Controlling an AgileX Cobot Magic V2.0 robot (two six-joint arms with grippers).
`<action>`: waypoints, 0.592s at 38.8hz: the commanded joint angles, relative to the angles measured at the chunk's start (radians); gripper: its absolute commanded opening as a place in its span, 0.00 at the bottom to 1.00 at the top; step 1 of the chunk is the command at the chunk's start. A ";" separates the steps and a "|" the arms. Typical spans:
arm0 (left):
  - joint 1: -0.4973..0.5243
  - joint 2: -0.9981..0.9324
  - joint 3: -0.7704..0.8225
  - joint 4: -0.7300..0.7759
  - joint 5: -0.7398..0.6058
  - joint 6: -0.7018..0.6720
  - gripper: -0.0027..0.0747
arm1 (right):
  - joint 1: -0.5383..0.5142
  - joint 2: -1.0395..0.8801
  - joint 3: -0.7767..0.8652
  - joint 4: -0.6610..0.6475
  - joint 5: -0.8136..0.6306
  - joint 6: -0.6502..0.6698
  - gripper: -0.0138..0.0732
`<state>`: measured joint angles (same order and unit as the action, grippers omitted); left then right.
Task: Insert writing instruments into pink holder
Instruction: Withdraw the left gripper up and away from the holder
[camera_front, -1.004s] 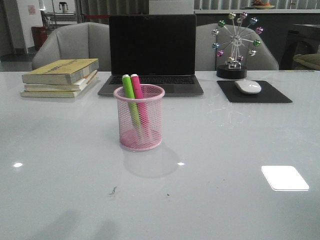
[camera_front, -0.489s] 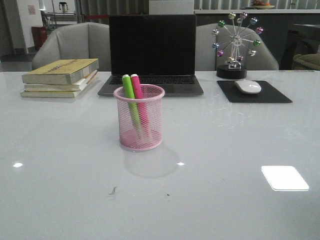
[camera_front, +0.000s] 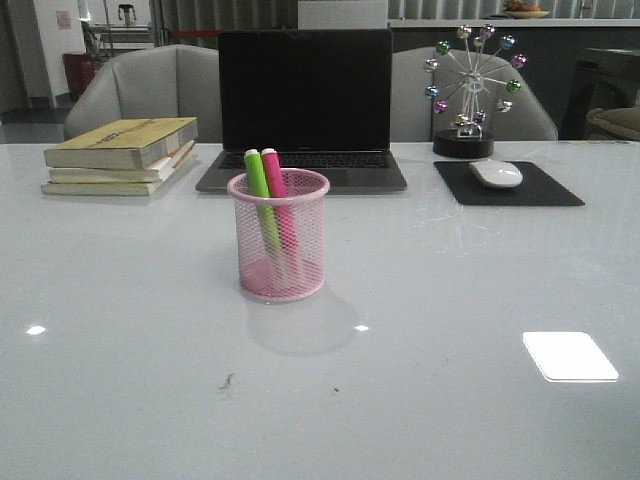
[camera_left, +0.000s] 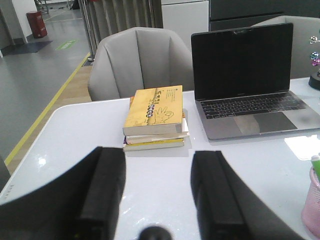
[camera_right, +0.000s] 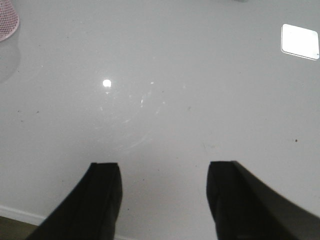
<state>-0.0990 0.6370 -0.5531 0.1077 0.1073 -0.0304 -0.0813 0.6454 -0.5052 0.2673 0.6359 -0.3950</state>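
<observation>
Surface (camera_front: 130, 400): pale and glossy, filling the lower two thirds of the front view; no pen or marker lies loose on it in any view.

Laptop (camera_front: 305, 105): open, screen dark, upper centre of the front view, behind the holder.

Books (camera_front: 120, 155): a small stack at upper left, yellow cover on top.

Mouse pad (camera_front: 510, 185) with white mouse (camera_front: 496, 173): upper right, just below a small wheel ornament (camera_front: 470, 90).

Pink holder (camera_front: 278, 236): mesh cup, upright, centre of the front view, just in front of the laptop.

Green marker (camera_front: 256, 170) and pink marker (camera_front: 272, 172): both stand inside the holder, side by side, leaning toward the upper left, ends showing above the rim (the lower ends appear through the mesh).

Left claw (camera_left: 157, 200): jaws spread, nothing between them, looking over the books and laptop; the holder's edge shows at lower right of that view.

Right claw (camera_right: 162, 200): jaws spread, empty, over bare surface; the holder's base sits at the upper left corner of that view.

Status: both markers in view are housed, so the task reads as complete; nothing appears left to insert.
</observation>
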 joint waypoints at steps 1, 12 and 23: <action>0.001 -0.036 -0.015 -0.010 -0.068 -0.006 0.53 | -0.006 -0.003 -0.027 0.003 -0.069 0.002 0.72; 0.001 -0.046 -0.015 -0.010 -0.066 -0.006 0.53 | -0.006 -0.003 -0.027 0.004 -0.066 0.002 0.58; 0.001 -0.046 -0.015 -0.010 -0.066 -0.006 0.53 | -0.006 -0.003 -0.027 0.004 -0.066 0.002 0.26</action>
<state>-0.0990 0.5924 -0.5383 0.1037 0.1241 -0.0304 -0.0813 0.6454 -0.5052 0.2673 0.6359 -0.3950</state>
